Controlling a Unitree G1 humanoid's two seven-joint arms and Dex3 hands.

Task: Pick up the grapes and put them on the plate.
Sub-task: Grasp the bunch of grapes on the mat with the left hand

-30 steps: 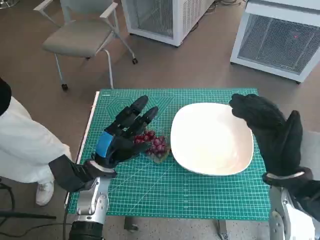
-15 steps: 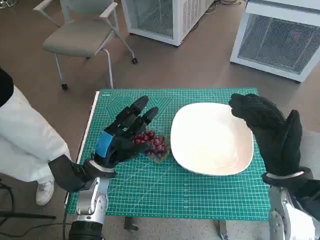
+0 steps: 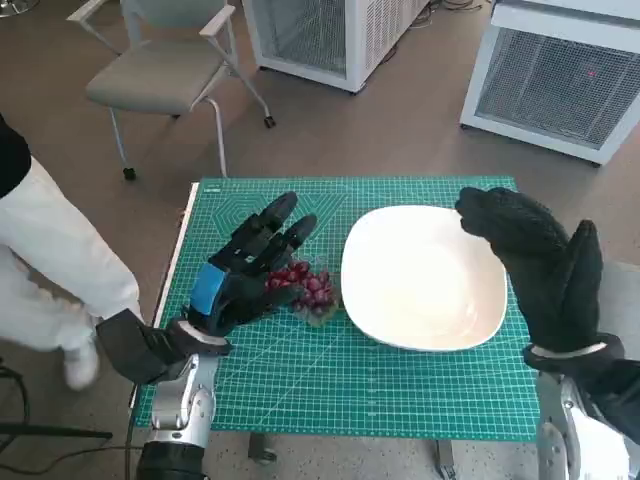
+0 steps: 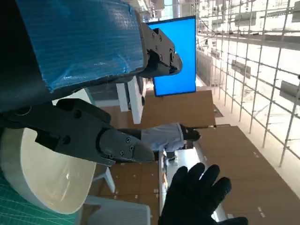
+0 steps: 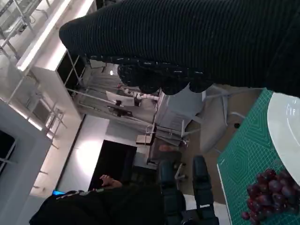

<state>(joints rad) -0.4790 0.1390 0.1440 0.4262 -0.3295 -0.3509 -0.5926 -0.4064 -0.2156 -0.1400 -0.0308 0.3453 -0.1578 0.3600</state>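
Only the person at the left moved; grapes (image 3: 306,289) bunch lies lengthwise toward plate (image 3: 425,278)

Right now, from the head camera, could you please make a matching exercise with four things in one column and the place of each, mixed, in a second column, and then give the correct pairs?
Things:
1. grapes
2. plate
3. left hand
4. right hand

Places:
A. raised at the plate's right edge, holding nothing
B. on the green mat's right half
C. on the mat between the left hand and the plate
D. at the grapes, fingers reaching over them

Pairs: 1-C, 2-B, 3-D, 4-A
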